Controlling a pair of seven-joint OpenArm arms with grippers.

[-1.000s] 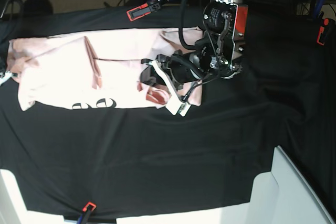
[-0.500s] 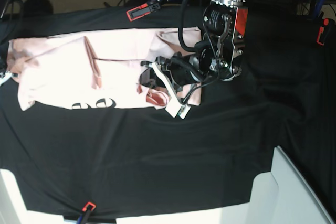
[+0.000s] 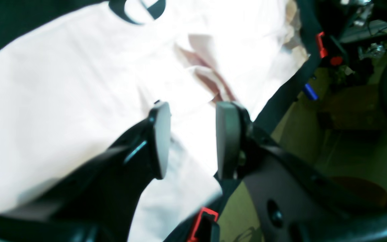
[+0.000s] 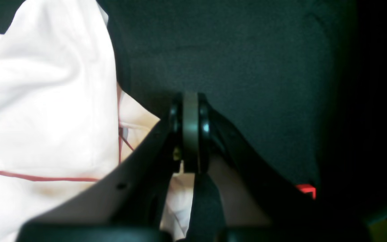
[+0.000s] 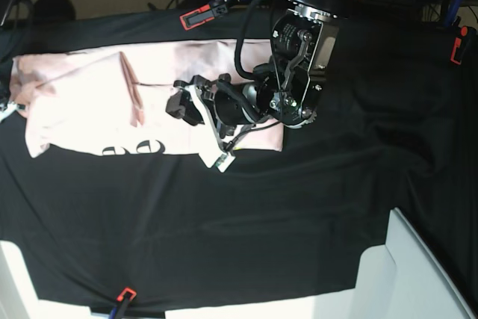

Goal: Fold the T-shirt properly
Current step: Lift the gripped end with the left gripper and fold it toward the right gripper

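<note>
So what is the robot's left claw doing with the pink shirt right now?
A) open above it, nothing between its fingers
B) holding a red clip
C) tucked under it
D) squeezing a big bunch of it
A: in the left wrist view the left claw has a clear gap between its two fingers, and the pink shirt lies flat below, not pinched.

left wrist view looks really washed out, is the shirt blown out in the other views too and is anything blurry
Left wrist view: the T-shirt is overexposed to near white, its folds mostly lost, and the background is soft. Right wrist view: the shirt glares white at left, while the black table cloth is dark; the near gripper body is out of focus. Base view: the shirt is bright but its lettering stays readable.
</note>
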